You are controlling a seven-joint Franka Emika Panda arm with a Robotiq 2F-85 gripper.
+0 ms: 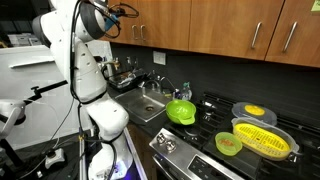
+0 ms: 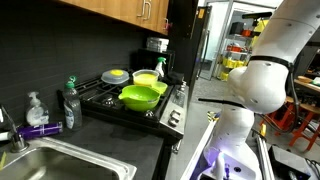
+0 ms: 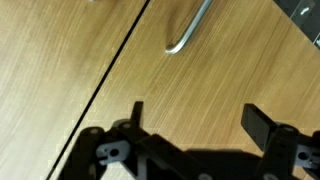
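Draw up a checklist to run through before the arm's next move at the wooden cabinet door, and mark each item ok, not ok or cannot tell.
1. Jaws open and empty: ok.
2. Handle showing in the wrist view: ok, near the top edge.
3. Jaws placed around the handle: not ok, it lies apart from them.
4. Gap between jaws and cabinet door: cannot tell.
5. Green bowl well away from the arm: ok.

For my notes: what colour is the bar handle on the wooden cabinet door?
The metal bar handle is silver-grey; the wrist view shows it best.
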